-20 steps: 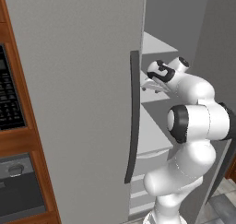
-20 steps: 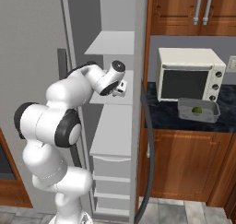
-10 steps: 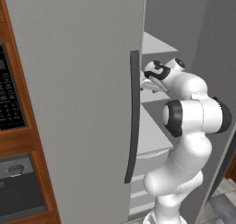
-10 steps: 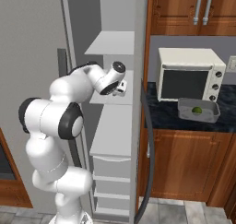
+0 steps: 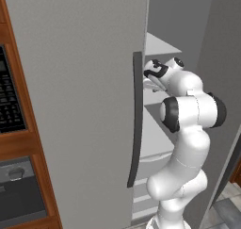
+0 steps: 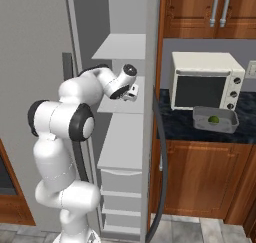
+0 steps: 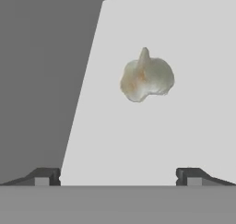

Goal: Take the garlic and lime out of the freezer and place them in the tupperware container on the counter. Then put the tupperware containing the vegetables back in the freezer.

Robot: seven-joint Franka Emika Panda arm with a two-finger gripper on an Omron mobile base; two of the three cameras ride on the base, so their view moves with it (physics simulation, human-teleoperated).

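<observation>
Hand view: garlic (image 7: 146,80) tip upward

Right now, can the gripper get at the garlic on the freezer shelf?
Probably yes. The gripper is open and faces the garlic, which lies alone on the pale shelf ahead with nothing between them.

A cream toaster oven (image 6: 206,87) with a dark window and small knobs down its right side stands at the back of the bench, against the grey wall. Brown wooden wall cupboards (image 6: 210,12) with metal bar handles hang above it. A black keypad panel (image 5: 9,98) sits in wooden cabinetry, with a dark grey appliance front (image 5: 21,192) below it.
</observation>
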